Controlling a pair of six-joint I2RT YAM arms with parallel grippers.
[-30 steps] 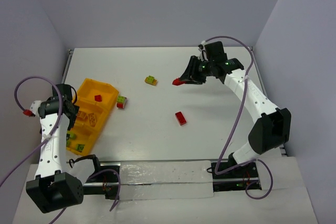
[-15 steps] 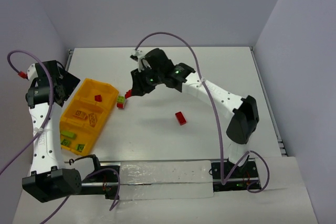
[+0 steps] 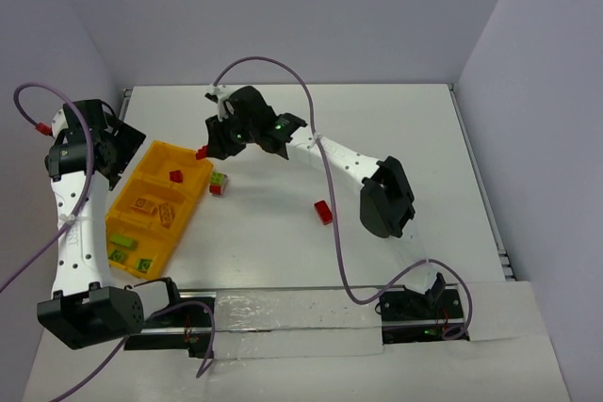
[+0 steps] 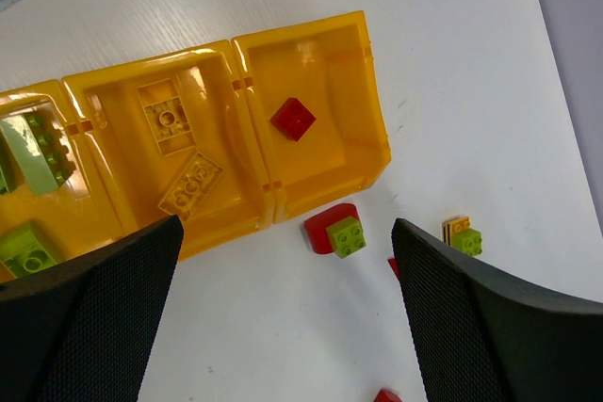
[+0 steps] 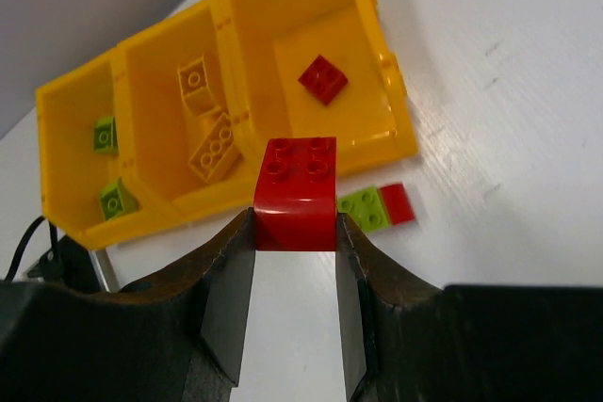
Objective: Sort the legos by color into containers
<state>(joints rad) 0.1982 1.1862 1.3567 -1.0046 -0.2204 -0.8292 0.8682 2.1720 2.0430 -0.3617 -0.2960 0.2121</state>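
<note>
My right gripper (image 5: 294,233) is shut on a red brick (image 5: 297,193) and holds it above the table just off the orange-yellow tray's (image 5: 391,82) end compartment; it also shows in the top view (image 3: 202,152). That compartment holds one red brick (image 5: 322,78). The middle compartment holds two yellow bricks (image 5: 219,146); the last one holds green bricks (image 5: 118,200). A red-and-green clump (image 5: 375,206) lies on the table beside the tray (image 3: 160,218). My left gripper (image 4: 283,327) is open and empty, high above the tray's (image 4: 375,110) end.
A yellow-and-green clump (image 4: 463,235) lies on the table right of the red-and-green clump (image 4: 337,230). A loose red brick (image 3: 323,212) lies mid-table. The right arm stretches across the back of the table. Walls close in on both sides.
My right arm has swung left across the table with the red brick, from back centre to the tray's end. My left arm has risen and moved toward the back of the table.
</note>
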